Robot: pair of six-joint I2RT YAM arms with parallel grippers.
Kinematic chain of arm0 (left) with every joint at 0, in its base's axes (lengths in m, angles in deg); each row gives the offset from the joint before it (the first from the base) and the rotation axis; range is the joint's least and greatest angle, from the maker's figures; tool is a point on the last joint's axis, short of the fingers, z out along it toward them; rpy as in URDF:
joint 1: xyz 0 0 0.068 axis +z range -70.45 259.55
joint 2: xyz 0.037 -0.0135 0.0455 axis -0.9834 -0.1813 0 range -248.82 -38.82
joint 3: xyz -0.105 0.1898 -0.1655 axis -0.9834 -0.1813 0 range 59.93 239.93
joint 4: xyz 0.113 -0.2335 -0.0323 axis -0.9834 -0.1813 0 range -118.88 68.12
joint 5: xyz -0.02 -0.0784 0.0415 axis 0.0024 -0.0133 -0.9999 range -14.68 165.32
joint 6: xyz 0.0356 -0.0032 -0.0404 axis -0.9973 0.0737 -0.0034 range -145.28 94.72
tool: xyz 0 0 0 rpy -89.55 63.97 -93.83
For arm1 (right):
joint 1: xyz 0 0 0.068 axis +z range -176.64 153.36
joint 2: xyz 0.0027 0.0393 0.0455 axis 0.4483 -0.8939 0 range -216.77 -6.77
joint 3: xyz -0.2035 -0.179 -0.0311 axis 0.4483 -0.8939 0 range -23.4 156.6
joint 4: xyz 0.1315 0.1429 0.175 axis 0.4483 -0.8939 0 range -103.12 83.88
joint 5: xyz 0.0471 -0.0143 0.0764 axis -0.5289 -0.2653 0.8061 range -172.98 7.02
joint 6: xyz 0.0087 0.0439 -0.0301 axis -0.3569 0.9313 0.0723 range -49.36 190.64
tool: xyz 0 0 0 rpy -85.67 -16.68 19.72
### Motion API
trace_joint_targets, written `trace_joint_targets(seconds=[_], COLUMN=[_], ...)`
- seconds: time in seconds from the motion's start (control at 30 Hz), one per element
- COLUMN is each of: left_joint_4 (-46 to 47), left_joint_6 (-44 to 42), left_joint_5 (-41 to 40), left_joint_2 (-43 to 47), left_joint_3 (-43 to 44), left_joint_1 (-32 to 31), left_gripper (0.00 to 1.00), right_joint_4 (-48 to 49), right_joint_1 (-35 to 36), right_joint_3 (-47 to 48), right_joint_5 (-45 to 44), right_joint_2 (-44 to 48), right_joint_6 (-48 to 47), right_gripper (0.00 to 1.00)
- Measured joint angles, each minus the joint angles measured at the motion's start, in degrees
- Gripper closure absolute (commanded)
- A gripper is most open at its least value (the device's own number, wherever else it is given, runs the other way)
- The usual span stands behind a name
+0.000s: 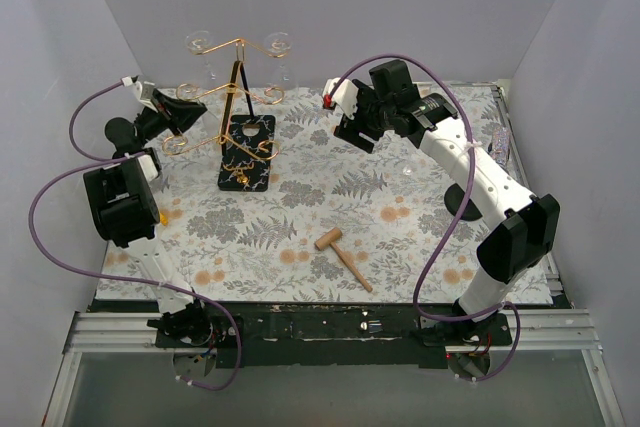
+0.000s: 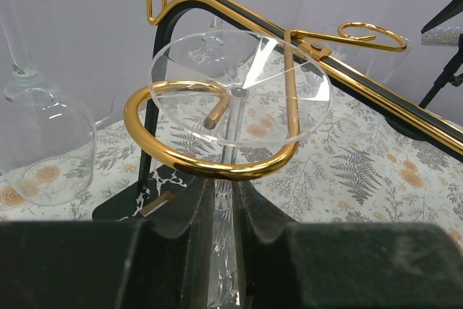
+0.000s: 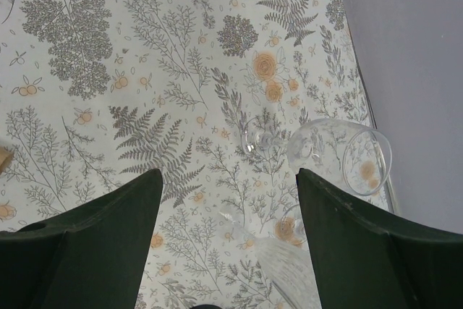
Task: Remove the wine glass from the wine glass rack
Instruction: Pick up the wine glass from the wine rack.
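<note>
The wine glass rack is a gold wire stand on a black base at the back left. In the left wrist view a clear wine glass hangs upside down, its round foot resting on a gold loop of the rack. Its stem runs down between my black fingers. My left gripper is shut on that stem just under the loop; in the top view it sits at the rack's middle left arm. My right gripper hovers open over the cloth, right of the rack, holding nothing.
Other glasses hang from the rack's upper arms, one close on the left. A clear glass and a ribbed one lie on the floral cloth below the right gripper. A wooden mallet lies front centre.
</note>
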Motion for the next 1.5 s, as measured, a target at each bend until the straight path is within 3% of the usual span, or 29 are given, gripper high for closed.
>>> trace_joint_targets(seconds=[0.57,0.9,1.33,1.5], left_joint_4=[-0.04,-9.86,-14.69,-22.77], left_joint_6=[0.00,-10.34,-11.89,-20.02], left_joint_5=[0.11,-2.67,-0.74,-2.32], left_joint_2=[-0.28,1.42,1.53,3.06], left_joint_3=[1.27,1.29,3.56,3.34], left_joint_1=[-0.39,-0.42,-1.55,-2.27], left_gripper=[1.00,1.00,1.00,1.00], right_joint_4=[0.81,1.38,4.48,5.79], right_joint_1=[0.11,0.11,0.15,0.15], right_joint_3=[0.00,-0.63,-3.72,-6.38], right_joint_5=[-0.13,-0.13,-0.09,0.02], right_joint_2=[-0.24,-0.24,-0.20,0.26], right_joint_6=[0.04,0.15,1.11,1.36], right_gripper=[0.16,0.16,0.16,0.16])
